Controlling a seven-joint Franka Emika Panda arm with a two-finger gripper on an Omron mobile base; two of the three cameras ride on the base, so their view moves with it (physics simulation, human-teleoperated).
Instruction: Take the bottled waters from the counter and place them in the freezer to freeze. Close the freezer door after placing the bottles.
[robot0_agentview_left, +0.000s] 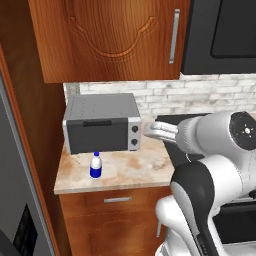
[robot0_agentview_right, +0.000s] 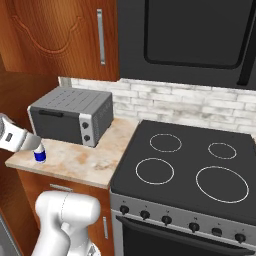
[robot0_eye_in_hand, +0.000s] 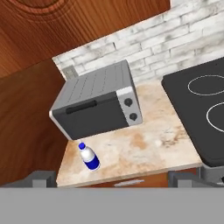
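Hand view looks down past the wide-open gripper (robot0_eye_in_hand: 111, 178), jaws spread and holding nothing, over the kitchen corner. Biggest thing ahead of the hand: reddish-brown carved wooden wall cabinets (robot0_agentview_left: 110, 37), with a white brick backsplash (robot0_eye_in_hand: 175, 39) below them. Off to the hand's right sits the black glass stovetop with white ring burners (robot0_agentview_right: 190, 165), a dark microwave panel (robot0_agentview_right: 200, 35) above it. Beyond the fingertips, at the back of the slab, stands the boxy grey toaster oven with two knobs (robot0_eye_in_hand: 98, 103). It rests on the beige-tan marbled stone counter (robot0_eye_in_hand: 148, 148), which caps wooden base cabinets (robot0_agentview_left: 115, 220). A flat-grey freezer door panel (robot0_agentview_left: 12, 200) shows at the far left edge of the left base view, well apart from the hand.

Smallest: the clear-white water bottle with blue label and blue cap (robot0_eye_in_hand: 89, 157), upright, near the counter's front edge, just in front of the toaster oven, below and left of the hand. I see one bottle, not the grey one.

Step in hand, as I judge it: reaching for that bottle. Do it well by lowering over it, centring the jaws on the body below the cap, staying clear of the toaster front. It's light and near the edge, so a nudge could tip it off.
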